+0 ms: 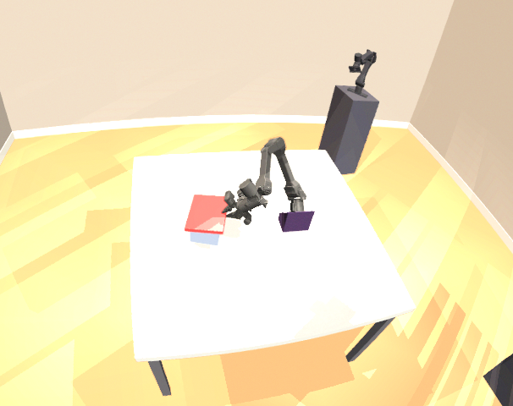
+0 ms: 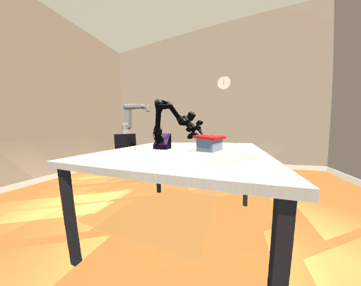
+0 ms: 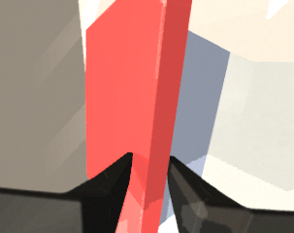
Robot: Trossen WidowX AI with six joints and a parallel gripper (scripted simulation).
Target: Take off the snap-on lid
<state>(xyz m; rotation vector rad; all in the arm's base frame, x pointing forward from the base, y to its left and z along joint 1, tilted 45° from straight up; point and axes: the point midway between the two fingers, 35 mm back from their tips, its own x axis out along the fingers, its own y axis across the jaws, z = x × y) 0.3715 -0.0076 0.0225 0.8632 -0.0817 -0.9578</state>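
The red lid (image 1: 206, 213) (image 2: 209, 137) (image 3: 122, 97) sits flat on top of the blue-grey storage box (image 1: 204, 238) (image 2: 209, 145) (image 3: 200, 102). The lid overhangs the box's sides. The box stands upright on the white table (image 1: 256, 283) (image 2: 174, 162). My gripper (image 3: 149, 159) is shut on the lid's edge on the side nearest the arm's base, one finger over the top face and the other under the rim. In the top and exterior views the fingers reach that edge from above at a slant. Whether a gap stands between lid and box cannot be told.
My arm's base is at a purple wedge-shaped block (image 1: 297, 221) (image 2: 162, 141) on the table. Another dark arm stands on a tall pedestal (image 1: 349, 126) behind the table. A light grey arm (image 2: 127, 117) stands beyond the table in the exterior view.
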